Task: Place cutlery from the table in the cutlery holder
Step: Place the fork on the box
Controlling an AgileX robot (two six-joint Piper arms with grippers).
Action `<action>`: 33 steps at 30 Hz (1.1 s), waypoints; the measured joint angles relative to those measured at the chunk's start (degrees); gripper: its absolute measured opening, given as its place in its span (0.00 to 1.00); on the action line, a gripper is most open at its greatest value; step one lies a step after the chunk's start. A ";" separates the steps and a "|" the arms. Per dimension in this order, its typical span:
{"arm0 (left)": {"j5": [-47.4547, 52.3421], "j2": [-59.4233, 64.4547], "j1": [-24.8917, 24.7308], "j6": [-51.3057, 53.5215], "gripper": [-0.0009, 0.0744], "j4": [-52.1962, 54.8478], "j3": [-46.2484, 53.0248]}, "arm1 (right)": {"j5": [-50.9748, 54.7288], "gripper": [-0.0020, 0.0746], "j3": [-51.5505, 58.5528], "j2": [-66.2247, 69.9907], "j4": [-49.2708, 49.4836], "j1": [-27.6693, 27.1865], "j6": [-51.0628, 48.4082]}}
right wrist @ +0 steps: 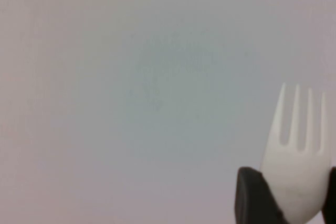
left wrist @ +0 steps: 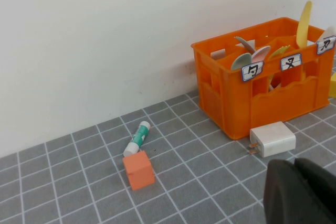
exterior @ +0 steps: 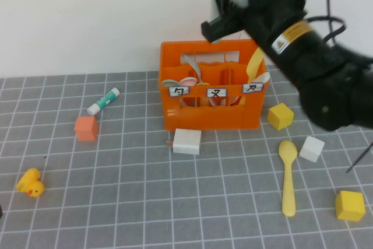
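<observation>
The orange cutlery holder [exterior: 198,118] stands at the back of the tiled table [exterior: 145,202] and holds several cutlery pieces, among them a yellow one on its right side. It also shows in the left wrist view [left wrist: 231,114]. A yellow spoon [exterior: 287,182] lies on the table to the front right of the holder. My right gripper [exterior: 217,24] is raised above the holder's back edge. In the right wrist view it [right wrist: 294,192] is shut on a white fork [right wrist: 296,150], which is upright, tines up. My left gripper [left wrist: 295,169] is shut, empty and raised well above the tiles to the front left of the holder.
A white charger block [exterior: 187,141] lies just in front of the holder. An orange cube [exterior: 85,127], a white and green tube [exterior: 103,101] and a yellow duck [exterior: 30,182] are on the left. Two yellow cubes [exterior: 281,116] [exterior: 349,205] and a white cube [exterior: 312,148] are on the right.
</observation>
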 joint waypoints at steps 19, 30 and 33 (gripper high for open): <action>-0.16 0.00 0.00 -0.11 0.01 0.82 0.00 | -10.50 0.36 0.00 14.89 3.13 0.00 -7.14; -0.16 0.00 0.00 -0.11 0.01 1.04 0.00 | -14.21 0.42 0.00 17.77 3.68 0.00 -4.54; -0.16 0.00 0.00 -0.11 0.01 1.04 0.00 | -15.69 0.53 0.00 17.77 3.93 0.00 -4.01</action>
